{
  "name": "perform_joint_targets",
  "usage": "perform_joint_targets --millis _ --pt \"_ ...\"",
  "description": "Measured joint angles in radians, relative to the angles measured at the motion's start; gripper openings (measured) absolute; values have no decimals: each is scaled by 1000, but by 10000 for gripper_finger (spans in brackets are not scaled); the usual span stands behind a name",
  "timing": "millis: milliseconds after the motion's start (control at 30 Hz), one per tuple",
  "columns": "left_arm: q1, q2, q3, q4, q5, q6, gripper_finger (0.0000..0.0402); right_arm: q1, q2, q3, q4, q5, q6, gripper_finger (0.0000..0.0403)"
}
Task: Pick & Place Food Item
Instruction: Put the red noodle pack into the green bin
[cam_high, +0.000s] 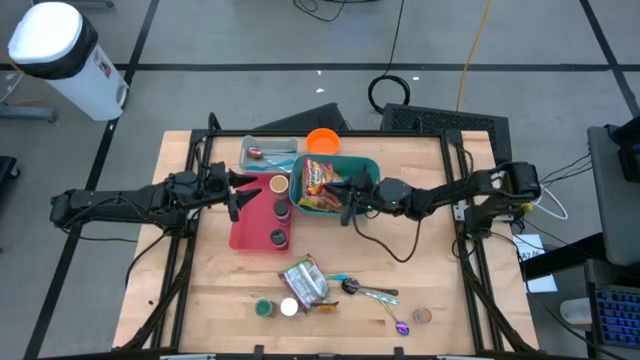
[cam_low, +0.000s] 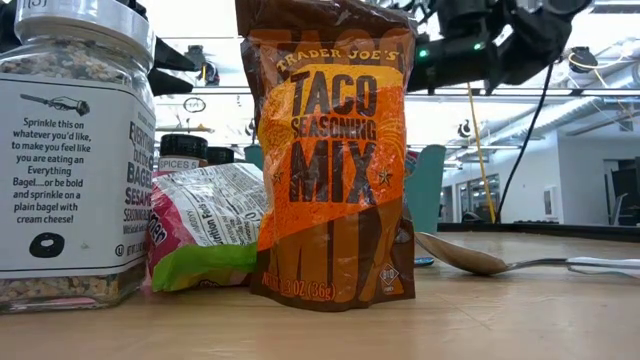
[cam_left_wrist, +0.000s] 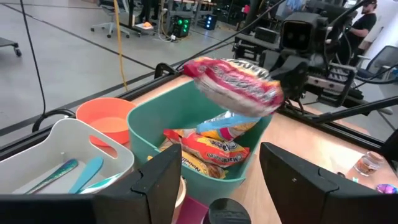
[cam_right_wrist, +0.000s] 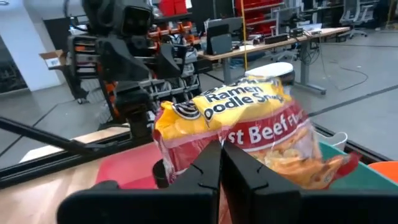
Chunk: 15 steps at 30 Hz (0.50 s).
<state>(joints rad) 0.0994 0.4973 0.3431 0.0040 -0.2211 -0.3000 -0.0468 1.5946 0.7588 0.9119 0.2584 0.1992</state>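
A red-and-yellow ramen noodle packet (cam_right_wrist: 249, 118) is held above the teal bin (cam_high: 362, 165) by my right gripper (cam_right_wrist: 222, 165), which is shut on it. It also shows in the left wrist view (cam_left_wrist: 239, 87), over the other snack packets (cam_left_wrist: 211, 152) lying in the bin. My right gripper (cam_high: 350, 195) reaches in from the table's right. My left gripper (cam_left_wrist: 217, 180) is open and empty just left of the bin, over the red tray (cam_high: 250, 228). My right gripper pinches the ramen packet between its two fingers at one edge (cam_right_wrist: 217, 142), the end toward the table's right (cam_left_wrist: 273, 93). The fingers come roughly level from the right. The packet is lifted clear above the bin and stretches out past the fingers toward the left.
An orange bowl (cam_high: 322, 140) and a white tray (cam_high: 268, 152) with utensils stand behind the bin. Spice jars (cam_high: 279, 210) stand in the red tray. Near the front edge are a taco seasoning packet (cam_low: 330, 160), a seasoning jar (cam_low: 70, 150), a bag (cam_low: 205, 235) and spoons (cam_low: 480, 260).
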Motion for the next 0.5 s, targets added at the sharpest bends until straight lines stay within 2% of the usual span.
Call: perform_joint_targets --millis 500 --pt "0 0 0 -2 1 1 225 -56 214 117 -2 -2 14 0"
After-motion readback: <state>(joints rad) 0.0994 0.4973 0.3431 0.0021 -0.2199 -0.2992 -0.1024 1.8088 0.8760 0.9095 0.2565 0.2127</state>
